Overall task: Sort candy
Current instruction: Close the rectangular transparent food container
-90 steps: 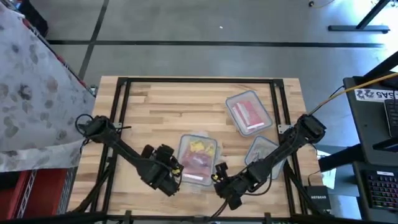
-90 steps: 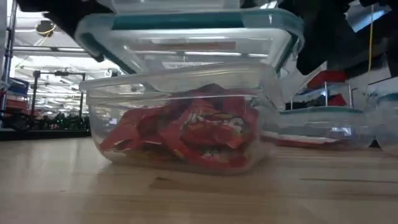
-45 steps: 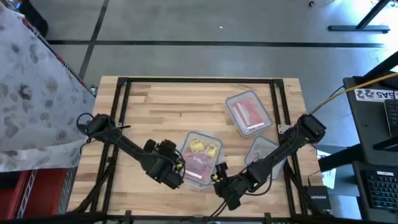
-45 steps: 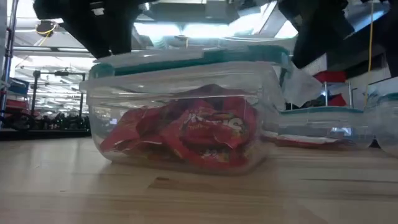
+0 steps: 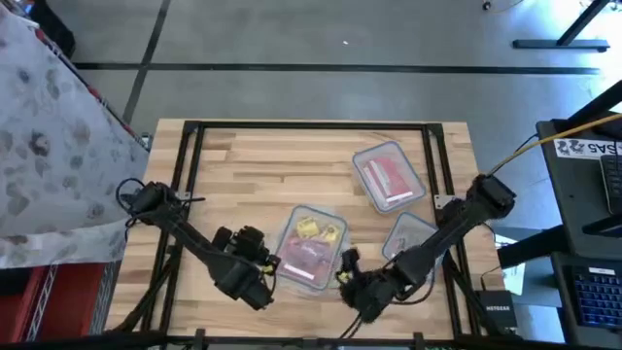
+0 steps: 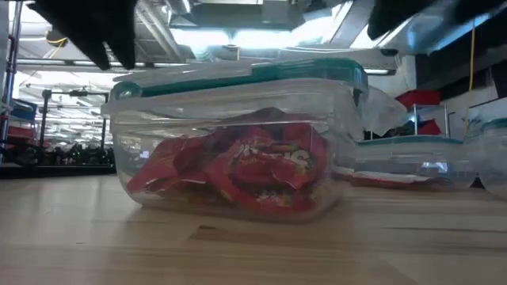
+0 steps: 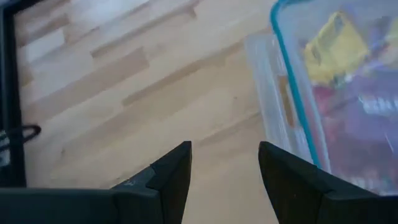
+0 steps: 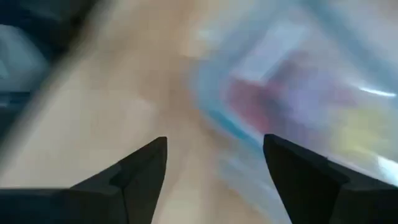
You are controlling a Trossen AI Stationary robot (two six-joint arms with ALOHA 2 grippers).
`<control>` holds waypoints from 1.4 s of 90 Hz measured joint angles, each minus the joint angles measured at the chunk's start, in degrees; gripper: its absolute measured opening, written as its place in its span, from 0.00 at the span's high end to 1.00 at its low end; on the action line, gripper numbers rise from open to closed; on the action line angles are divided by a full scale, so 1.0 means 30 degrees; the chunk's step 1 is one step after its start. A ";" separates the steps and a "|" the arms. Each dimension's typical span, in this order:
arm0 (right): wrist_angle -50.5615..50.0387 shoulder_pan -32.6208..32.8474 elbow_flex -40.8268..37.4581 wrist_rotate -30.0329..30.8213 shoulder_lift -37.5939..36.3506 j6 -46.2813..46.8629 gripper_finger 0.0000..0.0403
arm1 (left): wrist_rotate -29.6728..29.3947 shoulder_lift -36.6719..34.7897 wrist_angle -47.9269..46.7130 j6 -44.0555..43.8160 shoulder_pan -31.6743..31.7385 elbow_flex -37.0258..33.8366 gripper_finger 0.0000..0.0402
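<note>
A clear tub (image 5: 309,248) stands near the table's front middle with red candy (image 6: 238,170) and yellow candy (image 7: 339,46) inside. A teal-rimmed lid (image 6: 238,75) lies on the tub's rim. My left gripper (image 5: 255,267) stands open just left of the tub, with bare wood between its fingers (image 7: 224,168). My right gripper (image 5: 350,277) stands open just right of the tub; its wrist view shows the tub (image 8: 298,99) blurred ahead of the gap (image 8: 214,162).
A second lidded tub (image 5: 389,177) with red candy sits at the far right. A third clear tub (image 5: 413,238) stands at the right, beside my right arm. Bare wood lies across the left and far parts of the table (image 5: 243,165).
The lid, held above the tub a second ago, has come down onto the tub's rim and stays there. Both grippers have let go of it: the left has drawn back toward the table's left edge, and the right has moved off the lid's right end.
</note>
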 joint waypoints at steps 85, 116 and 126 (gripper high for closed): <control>-0.3214 -0.7779 -0.3017 -0.5101 -0.1718 -0.1489 0.52 | -0.3841 0.4425 0.7147 -0.9269 -0.4831 0.0000 0.58; -0.4716 -0.5703 -0.3024 0.1113 -0.2852 -0.0095 0.52 | -0.2837 0.3451 0.1389 -0.9746 -0.4858 0.2322 0.58; -0.3030 -0.4850 -0.3024 -0.0265 -0.3358 -0.1507 0.52 | -0.7435 0.3093 0.0283 -0.8476 -0.4543 0.3595 0.58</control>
